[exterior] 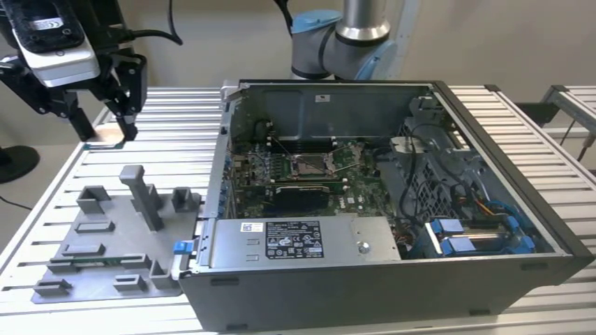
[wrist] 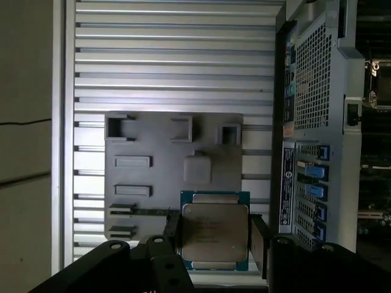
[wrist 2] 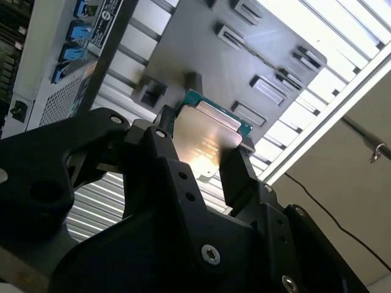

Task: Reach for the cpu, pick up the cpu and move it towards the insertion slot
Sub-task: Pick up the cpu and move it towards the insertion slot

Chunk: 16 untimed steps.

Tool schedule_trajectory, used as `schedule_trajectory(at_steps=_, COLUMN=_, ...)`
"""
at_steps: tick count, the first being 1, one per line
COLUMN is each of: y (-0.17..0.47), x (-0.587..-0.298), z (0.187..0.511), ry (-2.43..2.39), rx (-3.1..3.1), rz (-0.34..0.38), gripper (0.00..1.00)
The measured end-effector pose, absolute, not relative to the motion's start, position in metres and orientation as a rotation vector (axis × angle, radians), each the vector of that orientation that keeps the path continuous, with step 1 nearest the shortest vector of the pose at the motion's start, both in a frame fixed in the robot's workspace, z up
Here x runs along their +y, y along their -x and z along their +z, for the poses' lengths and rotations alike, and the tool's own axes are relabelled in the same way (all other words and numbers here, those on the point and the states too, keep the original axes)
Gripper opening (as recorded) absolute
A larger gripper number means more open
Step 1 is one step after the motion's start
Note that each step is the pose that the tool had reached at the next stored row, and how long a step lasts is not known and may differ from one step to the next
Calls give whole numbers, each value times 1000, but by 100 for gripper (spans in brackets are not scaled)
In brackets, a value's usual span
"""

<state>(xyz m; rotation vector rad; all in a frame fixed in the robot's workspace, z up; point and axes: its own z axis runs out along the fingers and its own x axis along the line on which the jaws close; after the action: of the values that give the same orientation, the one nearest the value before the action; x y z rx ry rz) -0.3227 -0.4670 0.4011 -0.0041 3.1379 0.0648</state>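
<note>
The cpu (wrist: 214, 229), a flat square chip with a silvery face and a green edge, sits between my two black fingers (wrist: 171, 237) in both wrist views. My gripper (wrist 2: 204, 152) is shut on it, one finger on each side. In the exterior view my gripper (exterior: 105, 132) hangs high over the slatted table at that view's far left, left of the open computer case (exterior: 391, 279). The insertion slot (exterior: 310, 164), a shiny square frame with a dark centre, lies on the green board inside the case, well to the right of my gripper.
A grey fixture plate (exterior: 102, 255) with raised blocks and a tall post (exterior: 144, 195) lies on the table below my gripper, also seen as the plate (wrist: 171, 171) under the chip. The case's walls, cables and blue connectors (exterior: 465, 237) surround the board.
</note>
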Motion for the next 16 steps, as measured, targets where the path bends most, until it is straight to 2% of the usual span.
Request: schedule_trajectory(at_steps=16, y=310, x=-467, z=401, ry=4, rx=3138, rz=65, gripper=0)
